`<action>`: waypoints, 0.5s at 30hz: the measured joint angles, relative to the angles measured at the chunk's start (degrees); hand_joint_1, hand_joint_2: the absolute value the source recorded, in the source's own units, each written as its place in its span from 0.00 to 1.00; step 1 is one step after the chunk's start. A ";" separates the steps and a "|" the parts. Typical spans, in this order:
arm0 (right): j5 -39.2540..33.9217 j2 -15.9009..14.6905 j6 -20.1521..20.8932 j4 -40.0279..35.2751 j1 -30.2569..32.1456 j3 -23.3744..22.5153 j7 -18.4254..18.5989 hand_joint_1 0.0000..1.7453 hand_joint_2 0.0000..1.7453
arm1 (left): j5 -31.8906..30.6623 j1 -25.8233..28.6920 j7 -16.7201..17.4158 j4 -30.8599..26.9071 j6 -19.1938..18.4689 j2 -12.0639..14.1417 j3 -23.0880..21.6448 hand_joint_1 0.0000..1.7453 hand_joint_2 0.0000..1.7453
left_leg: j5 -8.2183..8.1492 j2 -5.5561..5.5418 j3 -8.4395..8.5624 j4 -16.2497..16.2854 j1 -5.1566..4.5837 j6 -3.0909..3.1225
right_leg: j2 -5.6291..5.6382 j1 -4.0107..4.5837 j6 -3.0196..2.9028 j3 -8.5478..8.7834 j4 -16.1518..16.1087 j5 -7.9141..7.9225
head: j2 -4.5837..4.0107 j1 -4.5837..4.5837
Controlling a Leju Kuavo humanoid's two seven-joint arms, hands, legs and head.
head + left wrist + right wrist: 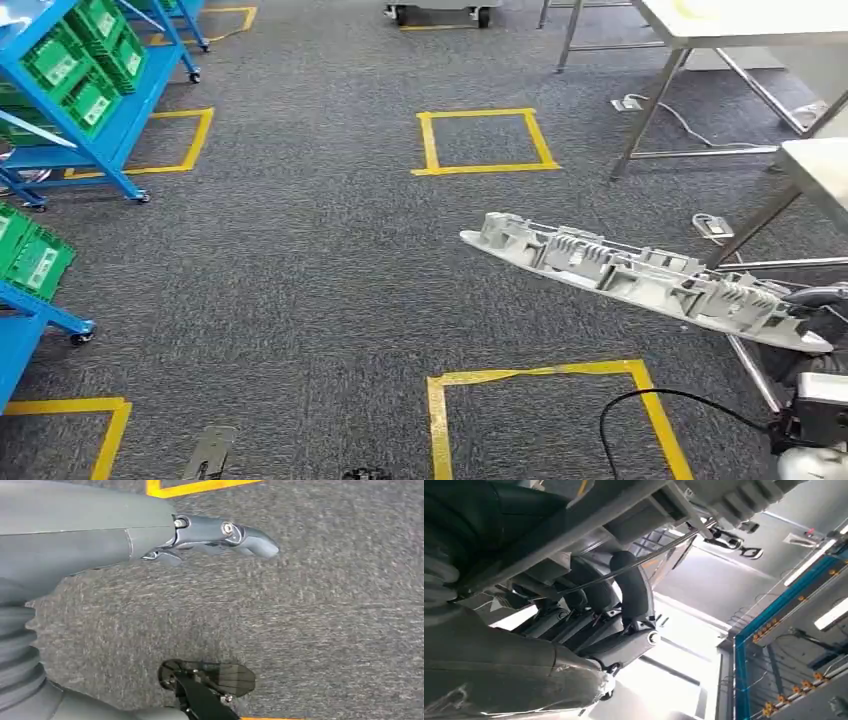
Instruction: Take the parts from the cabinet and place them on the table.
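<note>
1. The long pale-grey ribbed plastic part (640,278) I carry looks matt and moulded.
2. My left hand (200,537) is smooth grey plastic with a slight sheen and bright metal screws.
3. The dark grey carpet floor (300,270) is rough and nubbly.
4. The blue metal rack (110,140) at far left looks painted; its green plastic bins (75,70) look smooth.

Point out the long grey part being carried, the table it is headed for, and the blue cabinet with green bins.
Long grey part (640,277): head view, ribbed middle section.
Table (760,20): head view, bare white top.
Blue cabinet (120,150): head view, lower shelf edge.
</note>
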 joint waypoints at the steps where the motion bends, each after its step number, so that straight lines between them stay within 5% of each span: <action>1: 0.00 0.00 0.00 0.00 -0.01 0.07 0.00 1.00 1.00 | -0.02 -0.01 0.00 0.00 0.04 0.02 -0.04 0.00 1.00 | 2.03 -0.88 2.69 -4.58 -0.03 0.33 | 0.59 -0.03 0.28 0.31 0.00 -0.07 | 0.00 -0.04; 2: 0.00 0.00 0.00 0.00 -0.13 0.18 0.00 1.00 1.00 | -0.07 -0.01 0.00 0.00 0.07 0.15 -0.09 0.00 1.00 | 3.27 -2.87 5.18 -8.62 -0.02 0.61 | 1.10 -0.17 0.54 0.56 -0.01 -0.35 | 0.00 -0.04; 3: 0.00 0.00 -0.02 0.02 -0.42 0.20 0.00 1.00 1.00 | -0.07 -0.05 0.00 0.00 0.09 0.13 -0.11 0.00 1.00 | 1.92 -3.74 6.85 -11.22 0.17 1.03 | 1.63 0.39 1.02 0.40 0.52 -0.83 | 0.00 0.00; 4: 0.00 0.00 -0.11 0.02 -0.62 0.22 0.00 1.00 1.00 | -0.07 -0.12 0.09 0.00 0.09 0.11 -0.11 0.00 1.00 | 1.15 -3.34 7.04 -11.50 0.06 0.56 | 2.22 -0.11 1.21 0.47 -0.03 -0.84 | 0.00 0.04; 7: -0.07 -0.04 -0.33 0.11 -0.55 0.24 0.04 1.00 1.00 | -0.04 -0.13 0.09 0.00 0.15 -0.02 -0.11 0.00 1.00 | 0.18 -2.02 8.89 -12.44 0.25 1.61 | 2.48 -0.04 2.06 1.23 0.52 -1.00 | 0.00 -0.02; 8: 0.00 -0.04 -0.35 0.11 -0.49 0.28 0.07 1.00 1.00 | -0.04 -0.12 0.00 0.00 0.17 0.02 -0.13 0.00 1.00 | -0.54 -1.75 9.98 -12.76 0.25 1.93 | -0.03 0.20 2.36 0.44 2.49 -0.72 | 0.02 -0.02; 10: -0.13 -0.04 -0.39 0.17 -0.97 0.42 0.00 1.00 1.00 | -0.02 0.00 -0.02 0.00 0.17 0.00 -0.11 0.00 1.00 | -2.05 -0.67 11.93 -12.79 0.19 2.21 | -3.02 0.26 2.76 -5.16 10.97 -0.94 | 0.00 0.41; 12: -0.16 -0.04 -0.39 0.30 -0.87 0.61 0.00 1.00 1.00 | 0.09 0.26 -0.02 0.00 0.17 0.02 -0.11 0.00 1.00 | -3.86 0.47 14.01 -12.81 0.25 2.21 | -3.56 0.03 3.09 -11.05 17.09 -3.58 | 0.00 0.46; 14: -0.15 -0.04 -0.39 0.52 -0.71 0.61 0.07 1.00 1.00 | 0.07 0.43 0.00 0.00 0.28 0.04 -0.11 0.00 1.00 | -5.92 1.35 16.65 -12.86 0.34 1.90 | -3.78 -0.29 3.07 -13.49 15.97 -4.95 | 0.00 0.44; 15: -0.15 -0.04 -0.39 0.57 -0.70 0.63 0.07 1.00 1.00 | 0.00 0.42 0.02 0.00 0.33 0.04 -0.13 0.00 1.00 | -7.12 1.86 18.29 -12.91 0.45 1.70 | -3.99 -0.41 3.12 -13.38 13.05 -4.18 | 0.00 0.48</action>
